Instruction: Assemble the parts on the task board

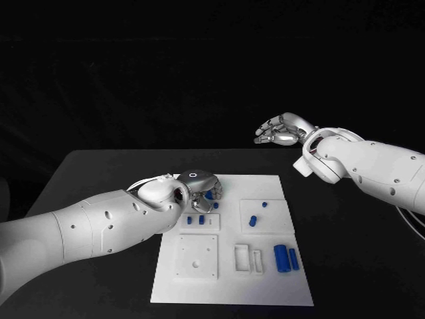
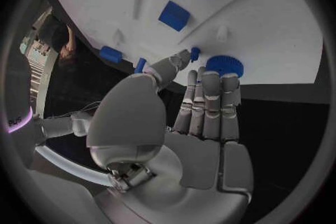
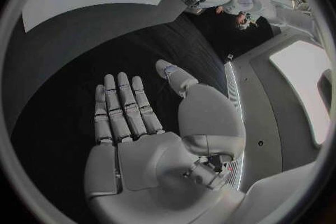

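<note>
The left hand (image 1: 201, 187) is down at the far left corner of the task board (image 1: 270, 279), fingers straight and held side by side, thumb reaching forward. From behind its wrist, the fingertips (image 2: 210, 75) touch a round, toothed blue gear (image 2: 225, 65) lying on the white plate, while the thumb tip is near a small blue peg (image 2: 195, 54). Nothing is clamped; the fingers rest against the gear rather than closing round it, so I would call the hand open.

The right hand (image 1: 281, 130) hangs well beyond the far edge of the board, above the black bench (image 1: 97, 173), palm flat, fingers close together and holding nothing.

Further out on the board lie the other parts: two short blue pieces (image 1: 195, 220) just nearer than the left hand, two more blue parts (image 1: 253, 221) in the raised square to their right, and two long blue bars (image 1: 286, 258) side by side toward the near right.

I'd judge the step to be taking hold of the gear. To do it well, the thumb should come round to the far side of the rim, so that the gear is pinched across its width and lifted level. Pushing at one edge would likely skid it along the smooth plate or knock the peg beside it.
</note>
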